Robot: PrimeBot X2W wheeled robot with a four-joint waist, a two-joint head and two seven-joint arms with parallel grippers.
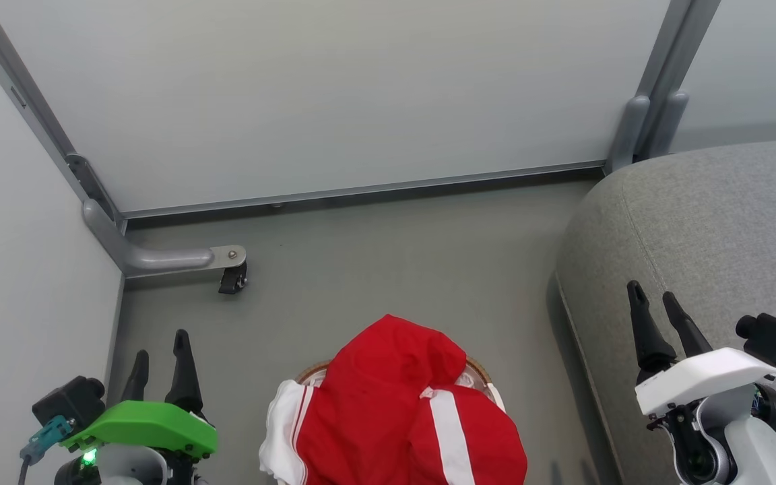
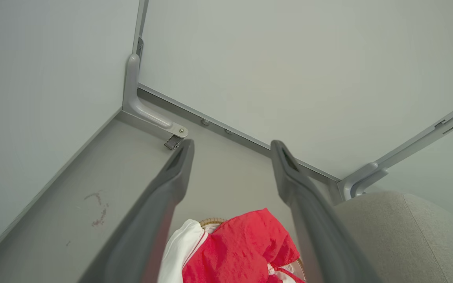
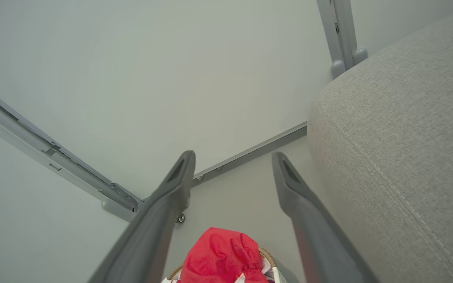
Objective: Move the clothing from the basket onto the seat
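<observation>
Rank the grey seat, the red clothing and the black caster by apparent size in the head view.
1. Grey seat, largest, cropped by the frame edge.
2. Red clothing, cropped at the bottom.
3. Black caster, smallest by far, though also farther from the camera.

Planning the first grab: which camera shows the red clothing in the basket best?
The head view: the clothing, heaped over the basket, shows red folds, white stripes and a white sleeve. The left wrist view shows its upper part at the bottom edge; the right wrist view shows less, its red top.
</observation>
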